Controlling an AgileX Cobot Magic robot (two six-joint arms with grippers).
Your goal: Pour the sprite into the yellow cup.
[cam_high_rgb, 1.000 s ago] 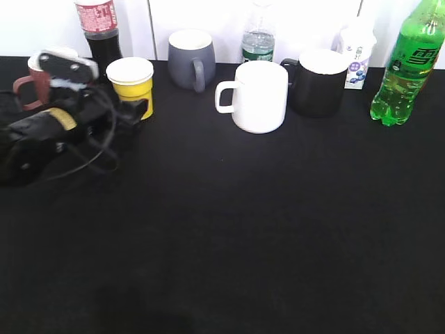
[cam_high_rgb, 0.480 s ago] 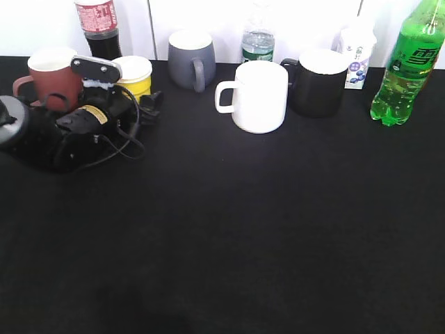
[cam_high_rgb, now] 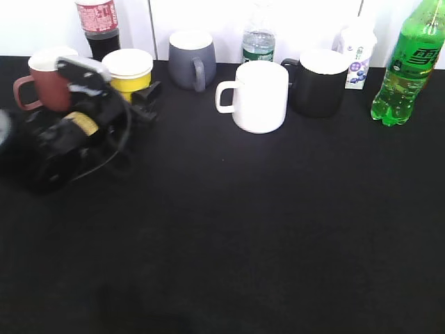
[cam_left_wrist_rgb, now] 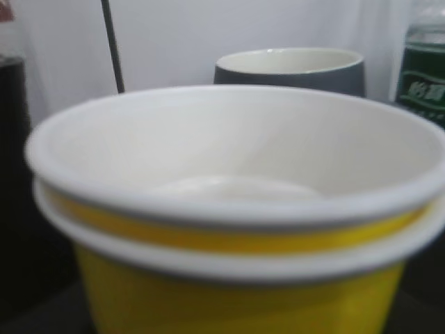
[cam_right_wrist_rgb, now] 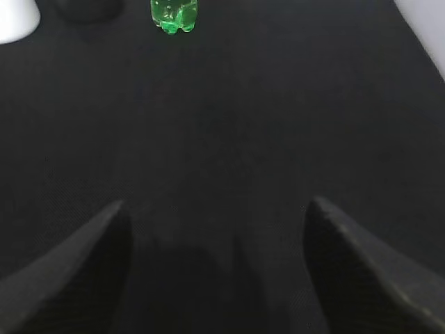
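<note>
The yellow cup point(cam_high_rgb: 128, 72) with a white rim stands at the back left and fills the left wrist view point(cam_left_wrist_rgb: 236, 292), white and empty inside. My left gripper point(cam_high_rgb: 141, 99) is closed round its lower body; its fingers are hidden in the wrist view. The sprite point(cam_high_rgb: 407, 64), a tall green bottle, stands upright at the far right back. Only its base shows at the top of the right wrist view point(cam_right_wrist_rgb: 174, 15). My right gripper point(cam_right_wrist_rgb: 217, 264) is open and empty above bare black cloth, well short of the bottle, and is out of the exterior view.
A brown-red mug point(cam_high_rgb: 43, 80) and a cola bottle point(cam_high_rgb: 99, 28) stand close behind my left arm. A grey mug point(cam_high_rgb: 190, 59), a small clear bottle point(cam_high_rgb: 258, 38), a white mug point(cam_high_rgb: 259, 96), a black mug point(cam_high_rgb: 318, 82) and a small carton point(cam_high_rgb: 357, 54) line the back.
My left arm has swung in round the yellow cup, and the cup now sits slightly higher and further left in the view. The sprite has not moved.
</note>
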